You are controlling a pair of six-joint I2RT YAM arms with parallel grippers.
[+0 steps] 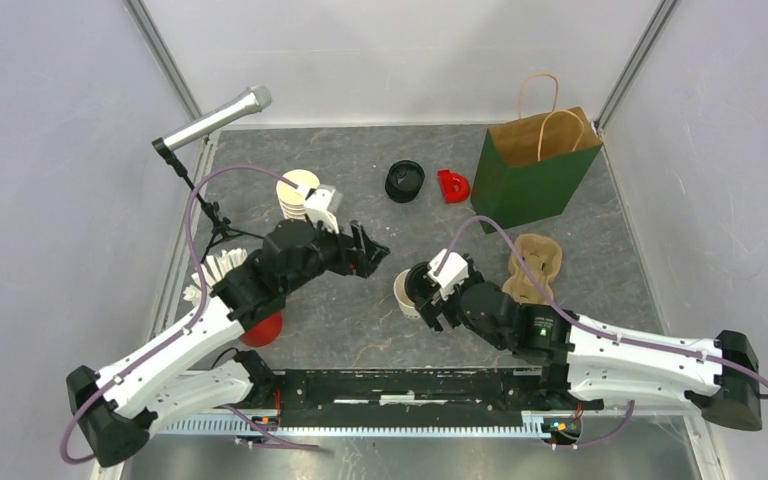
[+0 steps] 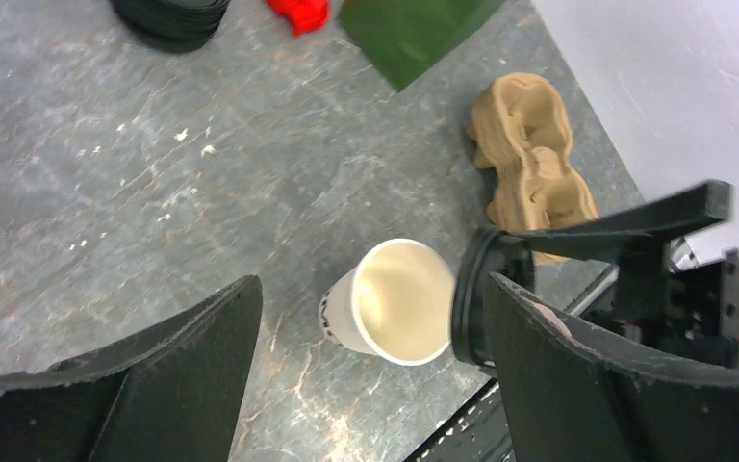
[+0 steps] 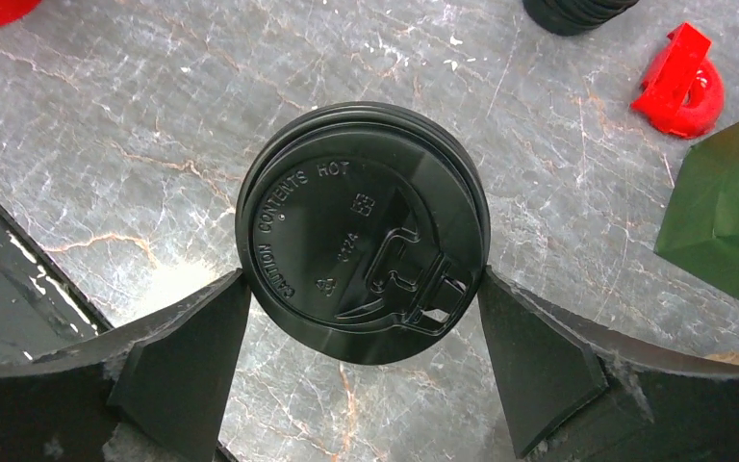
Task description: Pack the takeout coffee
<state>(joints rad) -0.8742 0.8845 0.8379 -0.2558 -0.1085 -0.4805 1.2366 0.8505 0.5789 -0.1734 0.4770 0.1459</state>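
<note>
Roughly at the start: 0 of 2 coffees packed, as far as the views show

1 cup point(image 2: 399, 300) stands upright and lidless near the middle of the table point(image 1: 610, 250), slightly toward 6 o'clock. Right gripper point(image 3: 364, 289) is clamped on a black lid point(image 3: 364, 221), with fingers on its rim at 9 and 3 o'clock in the wrist view. It holds the lid on edge at the cup's 3 o'clock side, right at the rim, and I can't tell if they touch. Left gripper point(image 1: 368, 250) is spread wide with nothing between the jaws, hanging at the cup's 10 o'clock, apart from it

Done, judging by layout only:
- 1 cup set out on its own
- 1 lid in hand, beside that cup

Left:
- level the lid over the mouth and press it on
- 2nd cup plus 2nd lid: no other loose cup in view. Cup stack point(image 1: 298, 195) is at 10 o'clock of the cup, lid stack point(image 1: 404, 182) at 12 o'clock
- both coffees into the carrier point(image 1: 533, 268), which lies at the cup's 3 o'clock with both wells empty
- then presumably carrier into the bag point(image 1: 535, 170), standing at 1 o'clock. Its inside isn't visible, so I can't confirm it's empty

My read: step 1 of about 4, with lid seating the immediate job
</note>
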